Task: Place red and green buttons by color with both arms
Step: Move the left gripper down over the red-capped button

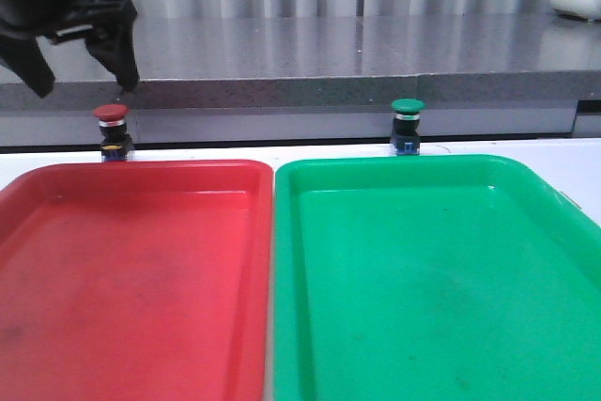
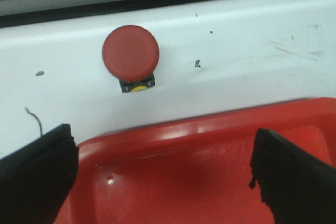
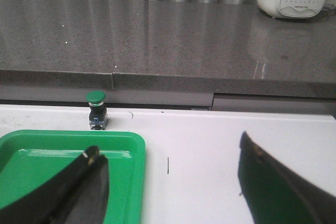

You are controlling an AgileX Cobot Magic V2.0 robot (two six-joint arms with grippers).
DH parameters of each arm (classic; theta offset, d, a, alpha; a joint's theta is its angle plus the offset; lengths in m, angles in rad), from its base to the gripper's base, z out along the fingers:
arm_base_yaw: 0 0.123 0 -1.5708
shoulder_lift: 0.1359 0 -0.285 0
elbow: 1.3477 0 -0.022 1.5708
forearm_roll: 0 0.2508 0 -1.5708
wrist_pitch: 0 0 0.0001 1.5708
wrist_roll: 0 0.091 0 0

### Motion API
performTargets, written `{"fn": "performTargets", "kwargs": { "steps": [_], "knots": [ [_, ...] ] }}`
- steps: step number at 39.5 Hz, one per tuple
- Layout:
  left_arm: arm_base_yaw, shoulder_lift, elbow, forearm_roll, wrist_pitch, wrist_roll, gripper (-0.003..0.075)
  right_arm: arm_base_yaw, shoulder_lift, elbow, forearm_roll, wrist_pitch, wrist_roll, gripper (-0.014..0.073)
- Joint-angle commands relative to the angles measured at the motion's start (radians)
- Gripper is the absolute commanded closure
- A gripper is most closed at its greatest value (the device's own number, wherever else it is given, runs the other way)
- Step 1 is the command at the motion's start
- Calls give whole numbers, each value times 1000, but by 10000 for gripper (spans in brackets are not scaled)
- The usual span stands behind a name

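From where I stand, two trays lie side by side on the white table (image 1: 573, 152): a red tray (image 1: 131, 269) on the left and a green tray (image 1: 432, 269) on the right, their long rims nearly touching. The red button (image 1: 111, 131) stands upright on the table just beyond the far rim of the red tray, near its left end, and the green button (image 1: 408, 125) stands upright just beyond the far rim of the green tray. Neither is in a tray yet. The left gripper (image 1: 83, 72) hangs in the air above and slightly left of the red button, its jaws spread wide and holding nothing; its wrist view looks down on the red cap (image 2: 130, 52) beside the tray's rim (image 2: 210, 124). The right gripper (image 3: 173, 182) shows only in its own wrist view, also wide apart and empty, set back from the green button (image 3: 96, 109) with the green tray's corner (image 3: 134, 142) below it. A grey counter (image 1: 376, 53) runs behind the table.
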Motion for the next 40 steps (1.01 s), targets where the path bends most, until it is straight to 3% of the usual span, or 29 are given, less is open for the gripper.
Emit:
{"fn": "performTargets", "kwargs": {
  "steps": [1, 9, 24, 34, 40],
  "knots": [
    [-7, 42, -126, 10, 7, 0, 81, -5, 18, -35, -2, -74, -2, 56],
    [-5, 168, -246, 100, 89, -14, 82, -5, 18, -35, -2, -74, -2, 56],
    [1, 226, -292, 100, -33, -16, 82, -5, 18, -35, -2, -74, -2, 56],
    [7, 254, -292, 86, -44, -16, 87, -5, 18, -35, -2, -74, -2, 56],
    [7, 254, -292, 83, -60, -16, 244, -5, 18, -35, -2, -74, -2, 56]
  ]
}}
